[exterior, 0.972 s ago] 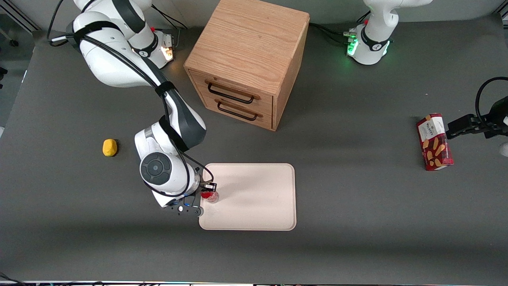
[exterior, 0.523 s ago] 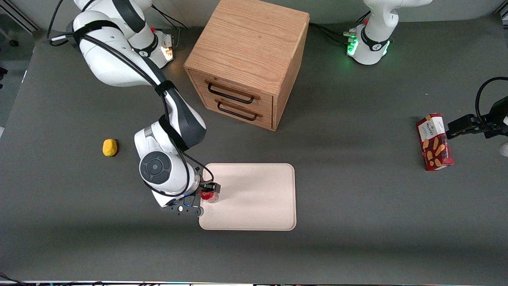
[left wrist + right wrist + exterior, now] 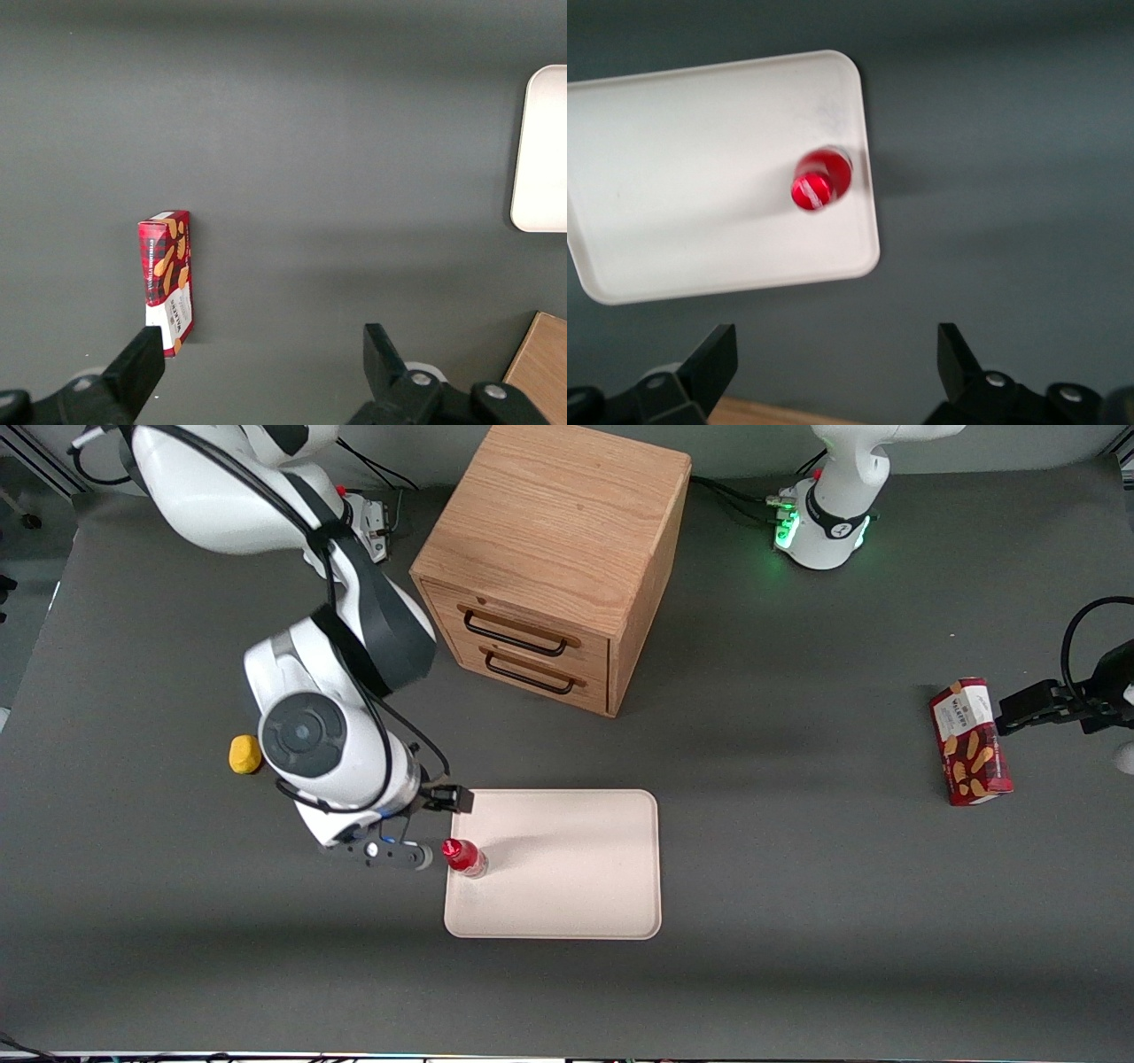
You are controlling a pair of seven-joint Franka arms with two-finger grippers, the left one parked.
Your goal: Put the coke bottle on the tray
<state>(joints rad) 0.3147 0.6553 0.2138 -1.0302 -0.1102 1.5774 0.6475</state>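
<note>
Front view: the gripper (image 3: 440, 825) is spread wide and holds nothing, raised above the table (image 3: 797, 868) beside the tray (image 3: 567, 886). The coke bottle (image 3: 464, 857) stands upright on the smooth cream tray, near its edge toward the working arm.

Right wrist view: both black fingers (image 3: 709, 359) stand apart, touching nothing. Red-capped coke bottle (image 3: 819, 181) rests inside the rounded, low-rimmed tray (image 3: 673, 177).

Claw (image 3: 440, 825) hangs spread above the tabletop (image 3: 797, 868) beside the tray (image 3: 576, 886); only the upright coke bottle (image 3: 464, 857) stands near it.
</note>
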